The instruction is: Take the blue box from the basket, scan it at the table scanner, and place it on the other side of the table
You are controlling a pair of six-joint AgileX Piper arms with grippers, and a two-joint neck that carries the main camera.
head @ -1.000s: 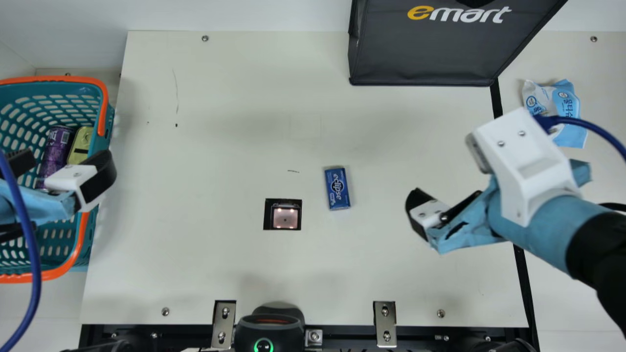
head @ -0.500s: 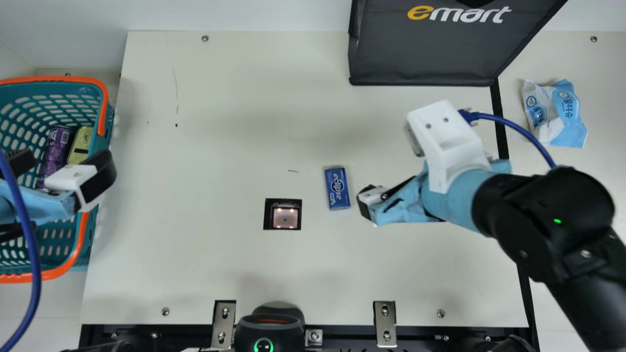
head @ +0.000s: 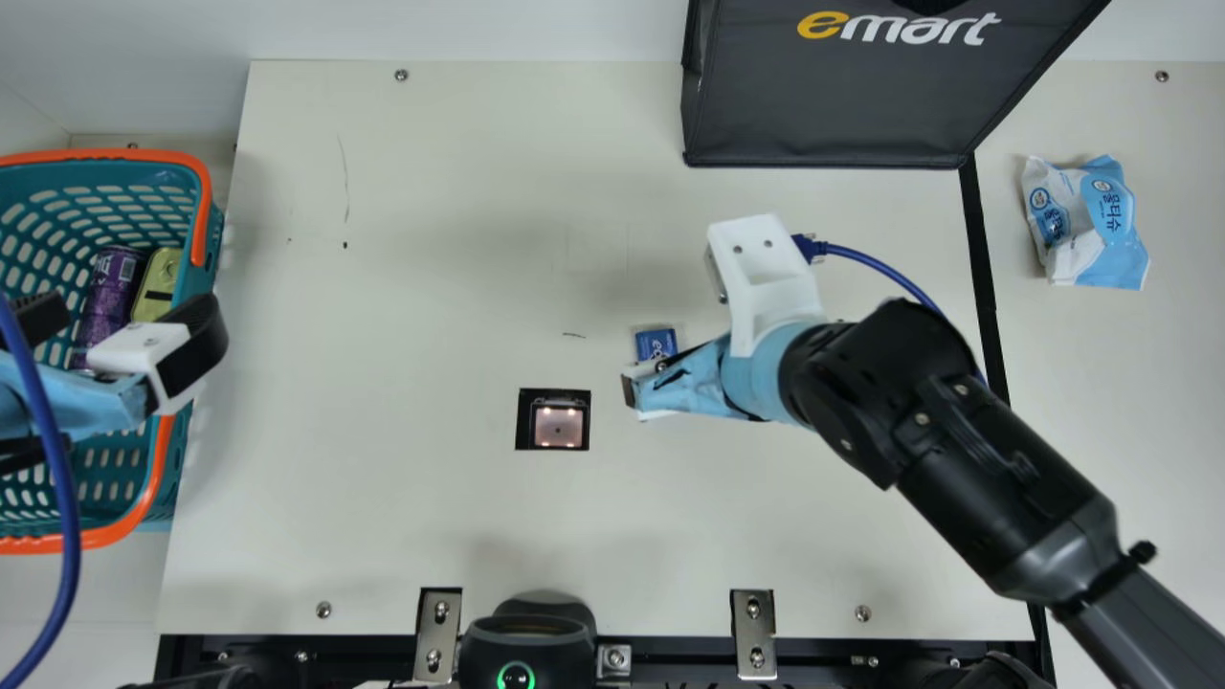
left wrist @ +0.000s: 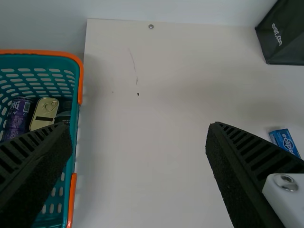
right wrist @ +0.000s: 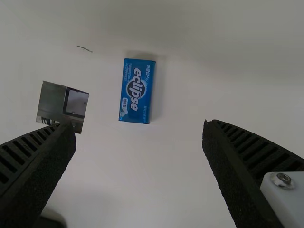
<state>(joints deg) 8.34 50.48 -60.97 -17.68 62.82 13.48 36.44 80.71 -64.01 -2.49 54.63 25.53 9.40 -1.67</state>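
Observation:
In the main view my right gripper (head: 635, 390) is over the lower part of the blue box (head: 656, 344), hiding it. Seen from the right wrist, the box (right wrist: 137, 91) lies flat on the table beyond the parted fingers of the right gripper (right wrist: 137, 137), with nothing between them. The table scanner (head: 558, 427) is left of the box. My left gripper (head: 120, 327) stands open above the basket (head: 204, 182). In the left wrist view, that gripper (left wrist: 137, 140) holds nothing; the blue box (left wrist: 285, 141) lies past one finger.
A purple can (head: 113, 287) and a yellow tin (head: 158, 284) lie inside the basket. The dark bag (head: 842, 96) stands at the back right, a wipes pack (head: 1091, 225) lies at the far right, and a black device (head: 528, 636) sits at the front edge.
My right arm has swung leftward across the table, bringing its gripper from the right side to over the blue box. The left arm and the box have stayed put.

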